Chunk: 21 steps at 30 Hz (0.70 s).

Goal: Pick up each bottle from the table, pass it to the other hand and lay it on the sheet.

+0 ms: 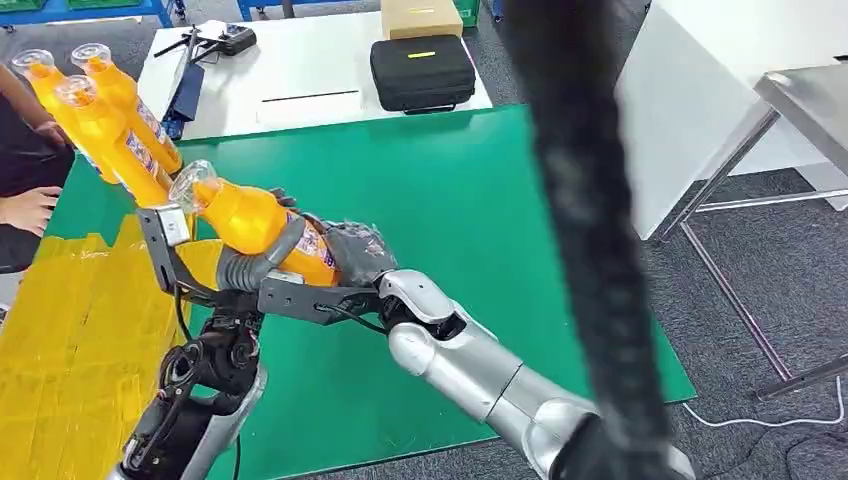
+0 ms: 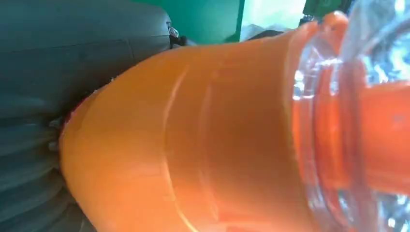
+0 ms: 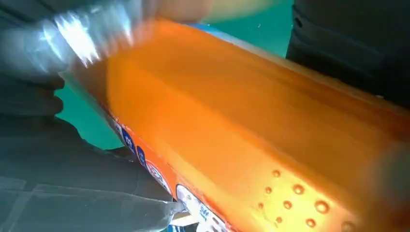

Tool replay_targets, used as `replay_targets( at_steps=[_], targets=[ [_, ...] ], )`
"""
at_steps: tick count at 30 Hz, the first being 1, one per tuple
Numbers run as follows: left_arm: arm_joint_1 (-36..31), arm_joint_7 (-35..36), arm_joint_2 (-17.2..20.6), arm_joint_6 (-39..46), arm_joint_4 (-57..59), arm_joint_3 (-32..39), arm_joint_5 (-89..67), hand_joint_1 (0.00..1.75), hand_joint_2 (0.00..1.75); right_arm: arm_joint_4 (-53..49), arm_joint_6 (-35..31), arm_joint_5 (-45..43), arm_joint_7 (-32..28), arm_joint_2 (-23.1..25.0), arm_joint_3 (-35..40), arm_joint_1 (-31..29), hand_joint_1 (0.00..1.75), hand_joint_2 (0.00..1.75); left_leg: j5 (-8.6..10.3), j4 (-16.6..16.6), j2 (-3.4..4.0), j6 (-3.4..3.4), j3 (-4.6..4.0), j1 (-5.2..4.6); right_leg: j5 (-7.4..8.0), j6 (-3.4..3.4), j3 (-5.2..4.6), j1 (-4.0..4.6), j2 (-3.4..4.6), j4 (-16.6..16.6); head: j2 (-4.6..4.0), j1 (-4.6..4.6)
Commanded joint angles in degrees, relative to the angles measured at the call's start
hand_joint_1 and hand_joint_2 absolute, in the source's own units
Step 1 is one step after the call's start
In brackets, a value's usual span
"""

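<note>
At far left a person's hand (image 1: pixel 28 208) rests by the worktop edge, beside the yellow plastic sheet (image 1: pixel 70 330). 3 orange plastic bottles with clear caps (image 1: pixel 95 110) stand clustered at the sheet's far corner, on the green worktop cover (image 1: pixel 450 200). Further right, a 4th orange bottle with a printed label (image 1: pixel 262 225) is held off the surface, tilted, cap toward the sheet. The left robot hand (image 1: pixel 252 268) has its thumb wrapped round the bottle's middle; the right robot hand (image 1: pixel 350 250) grips the base end. Judgement: hand-over in progress. The left grasp should be confirmed firm before the right releases, then the bottle lowered flat beside the others, clear of them.
</note>
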Motion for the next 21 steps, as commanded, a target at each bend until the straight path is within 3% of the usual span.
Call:
replay_targets(
  at_steps=[1,9,14,18,21],
  targets=[
    [-4.91,-2.0,-2.08,1.8,1.0,-3.58,-0.98,1.75,1.75,4.33,2.57,-2.04,-1.31,1.14,7.02,0.61,0.0,0.0,-0.07,0.02,-0.16,-0.11,0.15,0.05,-0.12,0.03,0.23,0.05,-0.25,0.0,0.0,0.0],
    [-4.45,-2.42,-1.58,2.59,-0.57,-3.01,-2.72,1.75,1.75,4.56,2.43,-2.8,-1.2,0.82,5.78,1.03,0.0,0.0,-0.03,0.02,-0.15,-0.08,0.05,0.04,-0.07,0.02,0.12,0.04,-0.21,0.0,0.0,0.02],
    [-3.08,-6.94,4.92,3.43,-7.71,4.54,-9.8,1.75,1.75,3.14,0.12,0.31,-2.51,-5.75,0.7,2.8,0.0,0.0,-0.03,0.01,-0.13,-0.09,0.07,0.07,-0.05,0.01,0.14,0.07,-0.19,-0.04,0.0,0.0],
    [-3.6,-12.0,8.75,8.2,-9.59,11.85,-28.09,1.75,1.75,-6.37,-0.27,4.15,-5.52,-12.79,-8.15,8.16,0.0,0.0,-0.01,0.0,-0.21,-0.08,0.07,0.05,-0.07,0.02,0.15,0.06,-0.27,-0.03,0.0,0.0],
    [-5.68,-10.45,11.06,13.24,-4.8,14.66,-46.54,1.75,1.75,-12.14,0.03,6.19,-6.73,-15.33,-15.29,12.14,0.0,0.0,-0.1,0.09,-0.3,-0.13,0.14,0.07,-0.17,0.04,0.26,0.07,-0.38,0.05,0.0,0.02]
  ],
)
